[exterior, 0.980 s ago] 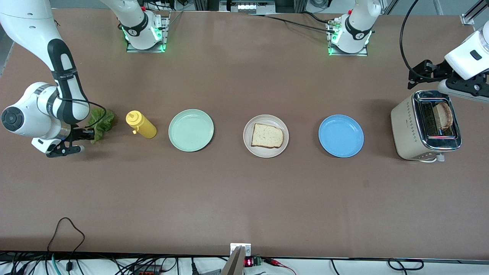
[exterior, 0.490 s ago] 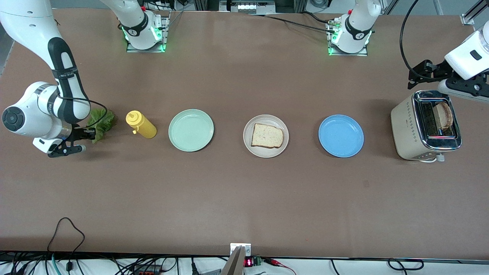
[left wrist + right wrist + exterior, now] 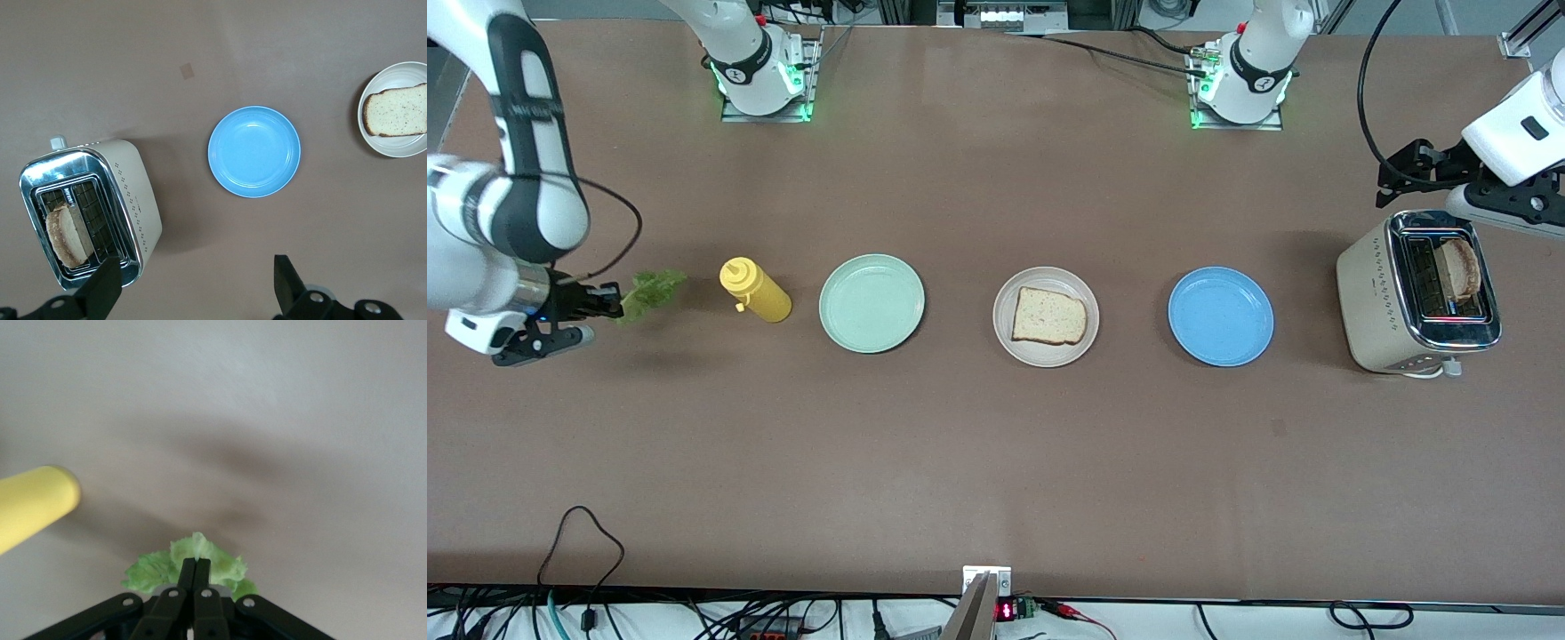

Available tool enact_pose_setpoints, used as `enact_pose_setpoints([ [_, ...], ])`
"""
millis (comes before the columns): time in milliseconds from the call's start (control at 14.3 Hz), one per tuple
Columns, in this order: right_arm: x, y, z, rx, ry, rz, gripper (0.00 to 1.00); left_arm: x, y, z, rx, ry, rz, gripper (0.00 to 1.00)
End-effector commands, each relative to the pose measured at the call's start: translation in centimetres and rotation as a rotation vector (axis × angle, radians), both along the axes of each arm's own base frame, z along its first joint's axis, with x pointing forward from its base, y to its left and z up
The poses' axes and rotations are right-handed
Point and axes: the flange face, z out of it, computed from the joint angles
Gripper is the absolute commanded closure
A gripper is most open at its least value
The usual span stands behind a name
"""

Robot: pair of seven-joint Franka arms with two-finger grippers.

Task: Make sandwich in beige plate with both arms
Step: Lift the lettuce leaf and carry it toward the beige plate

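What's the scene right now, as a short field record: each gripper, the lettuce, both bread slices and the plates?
right gripper: shut on lettuce, lifted over the table beside the yellow bottle
left gripper: open, waiting over the table by the toaster
bread on plate: one slice, flat on the beige plate
bread in toaster: upright in a slot
green plate: empty
blue plate: empty
sandwich: not yet stacked

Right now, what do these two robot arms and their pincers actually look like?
Both are glossy white, rounded, jointed arms with black bands and thin black cables looping off them. The right arm carries small white lettering on its black band. Each base glows green. The right gripper and left gripper are black, each with two slim, straight fingers on angular black frames.
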Motion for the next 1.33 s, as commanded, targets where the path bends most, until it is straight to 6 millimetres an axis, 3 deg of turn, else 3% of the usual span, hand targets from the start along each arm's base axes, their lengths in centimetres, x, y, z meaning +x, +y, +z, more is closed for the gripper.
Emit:
enact_pose_setpoints([
  [0, -0.1, 3.0, 5.1, 0.031, -0.008, 0.153, 1.0, -0.3, 0.1, 0.8, 0.021, -0.002, 0.005, 0.0],
  [280, 0.5, 8.9, 12.9, 0.067, 0.003, 0.288, 1.0, -0.3, 0.2, 0.8, 0.021, -0.002, 0.006, 0.0],
  [490, 0.2, 13.7, 16.5, 0.092, -0.016, 0.372, 1.0, -0.3, 0.2, 0.8, 0.021, -0.002, 0.006, 0.0],
  [630, 0.2, 18.2, 18.7, 0.102, -0.057, 0.443, 1.0, -0.3, 0.2, 0.8, 0.021, -0.002, 0.005, 0.0],
  [1050, -1.5, 32.2, 19.7, 0.236, -0.172, 0.596, 1.0, -0.3, 0.3, 0.8, 0.021, -0.002, 0.006, 0.0],
  [1260, -2.3, 40.0, 17.1, 0.245, -0.224, 0.587, 1.0, -0.3, 0.2, 0.8, 0.021, -0.002, 0.006, 0.0],
])
